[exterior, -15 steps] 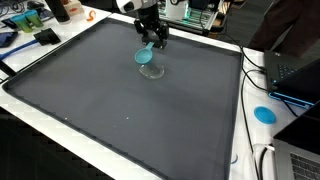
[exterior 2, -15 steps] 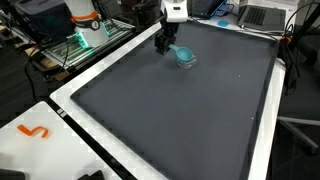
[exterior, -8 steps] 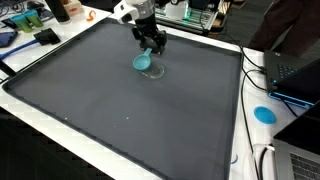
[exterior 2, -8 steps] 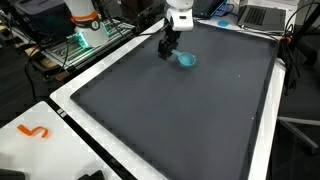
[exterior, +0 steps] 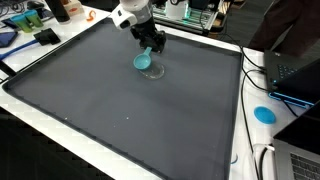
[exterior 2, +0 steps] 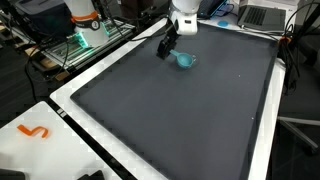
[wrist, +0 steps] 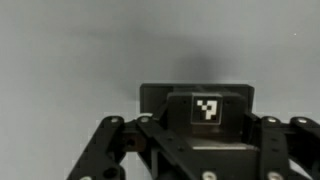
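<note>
The tool (exterior: 153,43) hangs low over the far part of a dark mat (exterior: 120,110), tilted rather than plumb, with its black fingers reaching down to a small teal cup (exterior: 144,61). I cannot tell whether the jaws stand apart or together around the cup's handle. In both exterior views they blur into one dark shape, and the wrist view shows only the tool's black body with a square black-and-white tag (wrist: 207,108) over bare grey mat. The cup is held by its handle in the fingers, above the mat, in an exterior view (exterior 2: 185,59) slightly off to their side. It looks like smooth moulded plastic, rounded and thin-walled (its open rim seems to lean rather than sit level), with a clear dish on the mat beneath it. The mat is matte and faintly speckled, which may help keep a light piece from sliding. It covers most of a white surface (exterior 2: 70,150). An orange squiggle (exterior 2: 35,131) lies on a separate white table, and a blue disc (exterior: 264,113) sits off the mat's edge near a laptop (exterior: 295,75).
</note>
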{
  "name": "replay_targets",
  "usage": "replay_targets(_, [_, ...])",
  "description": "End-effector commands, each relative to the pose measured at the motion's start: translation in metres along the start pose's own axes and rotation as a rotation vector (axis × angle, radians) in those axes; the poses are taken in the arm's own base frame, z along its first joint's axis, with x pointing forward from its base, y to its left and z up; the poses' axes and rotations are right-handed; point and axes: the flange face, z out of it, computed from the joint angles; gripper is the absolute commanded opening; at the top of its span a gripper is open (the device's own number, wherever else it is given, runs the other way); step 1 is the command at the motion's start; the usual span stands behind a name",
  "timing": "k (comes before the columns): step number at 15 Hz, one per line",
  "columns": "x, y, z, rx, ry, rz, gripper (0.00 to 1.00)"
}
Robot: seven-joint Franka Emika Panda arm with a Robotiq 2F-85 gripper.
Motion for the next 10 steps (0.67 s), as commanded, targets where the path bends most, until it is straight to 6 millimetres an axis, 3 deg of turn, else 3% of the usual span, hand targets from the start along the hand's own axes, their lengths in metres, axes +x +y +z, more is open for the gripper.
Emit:
replay_targets(1, [0.006,0.003,0.021,-0.037,-0.104,-0.026,0.28])
replay_targets(10, [0.019,-0.005,0.029,-0.069,-0.103,-0.128,0.28])
